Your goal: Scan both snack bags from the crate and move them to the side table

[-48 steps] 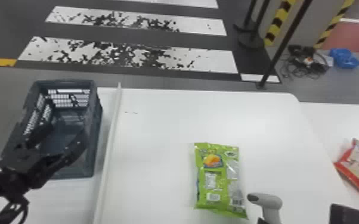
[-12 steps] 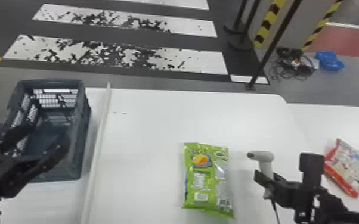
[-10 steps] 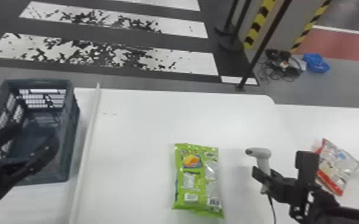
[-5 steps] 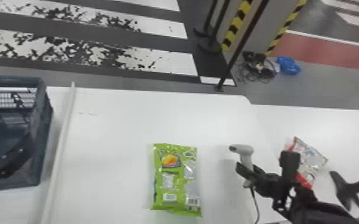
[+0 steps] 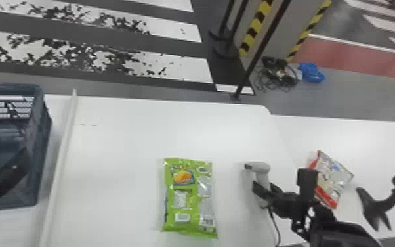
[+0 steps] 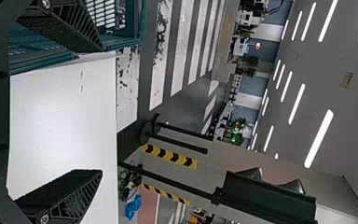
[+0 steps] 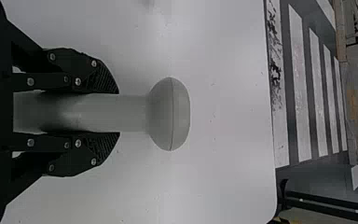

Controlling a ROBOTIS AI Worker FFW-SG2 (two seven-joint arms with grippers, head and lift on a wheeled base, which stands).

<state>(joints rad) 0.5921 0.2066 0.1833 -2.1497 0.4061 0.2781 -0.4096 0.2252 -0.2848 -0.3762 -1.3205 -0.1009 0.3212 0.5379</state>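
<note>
Green snack bag: flat on the main tabletop [image 5: 121, 193], printed side up; landmark for the rest [image 5: 188, 197].
Red-and-white snack bag [image 5: 338, 174]: right of green bag, on the side tabletop [image 5: 370, 144], askew, partly behind the right arm.
Barcode scanner: just right of green bag, handle in right tool; head aimed leftward, past the bag's far end [image 5: 261, 167].
Right tool: right of green bag, clamped on the scanner handle, one finger on each side [image 5: 263, 189].
Left tool: well left of green bag, at the crate; fingers spread wide, nothing between them [image 5: 11, 169].
Crate: dark, mesh-sided, well left of green bag, beyond the white rail [image 5: 42, 141] [image 5: 63, 154].
Cable: right of green bag, running down from the scanner handle [image 5: 275, 226].
Black curved object: farthest right of green bag, side tabletop; kind unclear [image 5: 379, 205].Green snack bag [image 5: 188, 197]: landmark for these notes; flat on the main tabletop [image 5: 121, 193].
Red-and-white snack bag [image 5: 338, 174]: right of green bag, on the side tabletop [image 5: 370, 144], lying askew, partly behind the right arm.
Barcode scanner [image 5: 261, 167]: just right of green bag, handle in right tool; head aimed leftward, past the bag's far end.
Right tool [image 5: 263, 189]: right of green bag, clamped on the scanner handle, one finger on each side.
Left tool [image 5: 11, 169]: well left of green bag, at the crate; fingers spread wide, nothing between them.
Crate [image 5: 42, 141]: dark, mesh-sided, well left of green bag, beyond the white rail [image 5: 63, 154].
Cable [image 5: 275, 226]: right of green bag, running from the scanner handle.
Black curved object [image 5: 379, 205]: far right of green bag, on side tabletop; kind unclear.
</note>
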